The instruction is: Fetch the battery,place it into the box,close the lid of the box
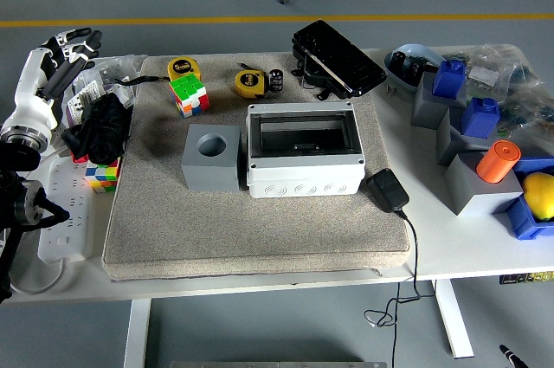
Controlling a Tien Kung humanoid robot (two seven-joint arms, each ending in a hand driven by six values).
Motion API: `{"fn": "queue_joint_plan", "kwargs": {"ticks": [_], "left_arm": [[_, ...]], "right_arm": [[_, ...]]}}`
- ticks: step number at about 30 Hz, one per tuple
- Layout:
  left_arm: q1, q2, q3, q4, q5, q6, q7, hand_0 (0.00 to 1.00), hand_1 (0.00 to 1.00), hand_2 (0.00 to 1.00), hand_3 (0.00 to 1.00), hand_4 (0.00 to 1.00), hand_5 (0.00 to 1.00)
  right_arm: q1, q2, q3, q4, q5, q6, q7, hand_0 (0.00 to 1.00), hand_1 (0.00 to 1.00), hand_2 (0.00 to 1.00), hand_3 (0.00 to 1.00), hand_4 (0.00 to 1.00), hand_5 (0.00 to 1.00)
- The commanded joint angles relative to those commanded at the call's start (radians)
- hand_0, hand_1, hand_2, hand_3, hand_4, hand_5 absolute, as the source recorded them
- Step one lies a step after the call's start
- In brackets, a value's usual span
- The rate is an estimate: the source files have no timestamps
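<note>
The small black cylindrical battery stands at the back of the grey mat, beside a yellow tape measure. The grey box sits in the middle of the mat, with a separate black object lying behind it. My left hand is white with black fingers, spread and empty. It hovers at the table's far left edge, well away from the battery and the box.
A grey block with a round hole stands against the box's left side. Two colour cubes, a second tape measure, a black bundle and a power strip lie left. A black adapter and blue and grey bins lie right.
</note>
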Motion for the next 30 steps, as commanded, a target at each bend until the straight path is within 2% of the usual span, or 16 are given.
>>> {"fn": "queue_joint_plan", "kwargs": {"ticks": [30], "left_arm": [[0.005, 0.004, -0.022, 0.005, 0.009, -0.01, 0.015, 0.713, 0.719, 0.682, 0.715, 0.998, 0.587]], "right_arm": [[-0.003, -0.002, 0.014, 0.001, -0.011, 0.003, 0.004, 0.714, 0.696, 0.689, 0.603, 0.988, 0.503]]}}
